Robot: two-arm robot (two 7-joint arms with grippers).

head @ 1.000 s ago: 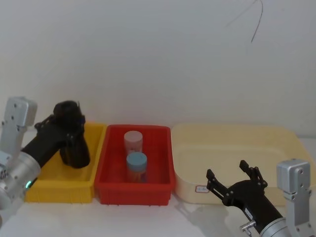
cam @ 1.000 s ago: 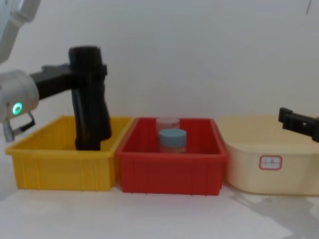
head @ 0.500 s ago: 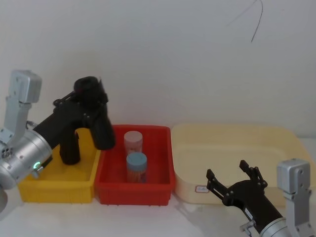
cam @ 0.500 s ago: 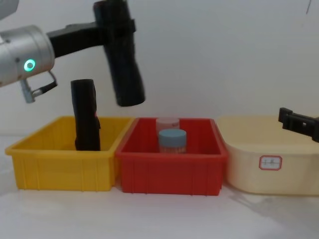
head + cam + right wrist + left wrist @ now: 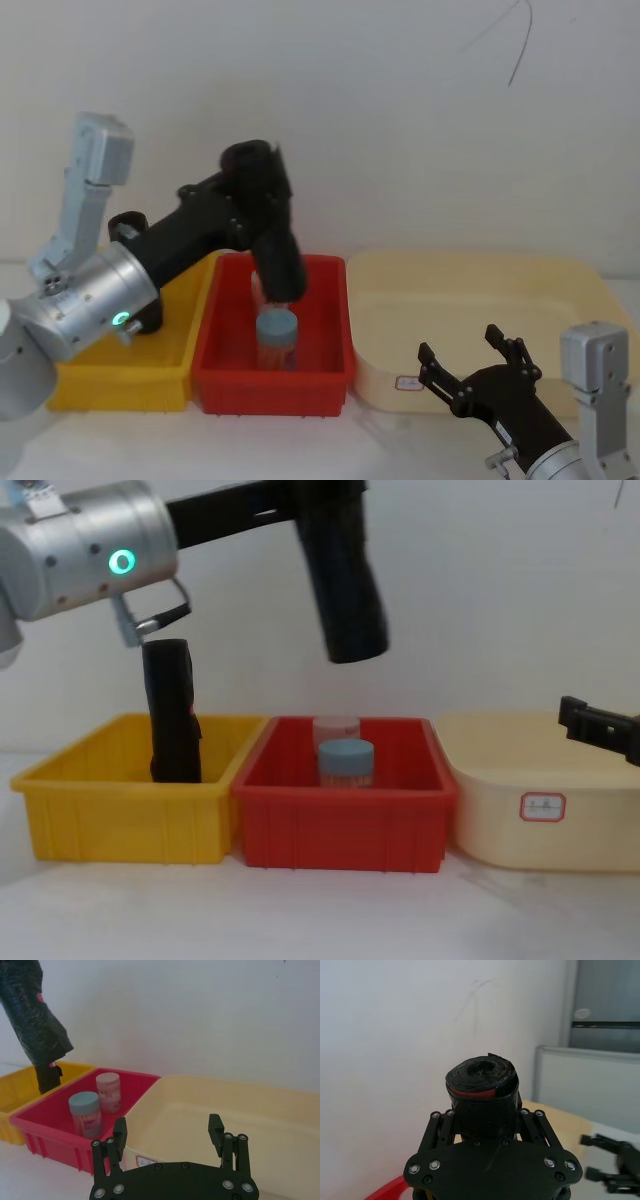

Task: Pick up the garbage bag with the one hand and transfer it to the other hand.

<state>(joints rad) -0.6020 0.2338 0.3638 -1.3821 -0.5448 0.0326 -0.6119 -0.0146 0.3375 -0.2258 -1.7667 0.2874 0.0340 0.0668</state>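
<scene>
The garbage bag (image 5: 277,245), a glossy black roll, hangs tilted in the air above the red bin (image 5: 225,385). My left gripper (image 5: 260,185) is shut on its upper end. The chest view shows the bag (image 5: 345,590) well above the bin (image 5: 340,830), with the left gripper (image 5: 322,495) at the top edge. The left wrist view shows the roll's end (image 5: 481,1077) between the closed fingers (image 5: 440,1125). My right gripper (image 5: 462,345) stands open and empty low at the right, in front of the cream tub (image 5: 480,290). The bag (image 5: 37,1015) shows far from the right gripper (image 5: 167,1124).
A second black roll (image 5: 172,715) stands upright in the yellow bin (image 5: 120,820). Two bottles stand in the red bin, one with a blue lid (image 5: 346,760) and a pale one (image 5: 336,727) behind it. The cream tub (image 5: 540,770) is at the right.
My left arm has lifted the garbage bag out of the yellow bin and carried it up and to the right, over the red bin. The right gripper has not moved.
</scene>
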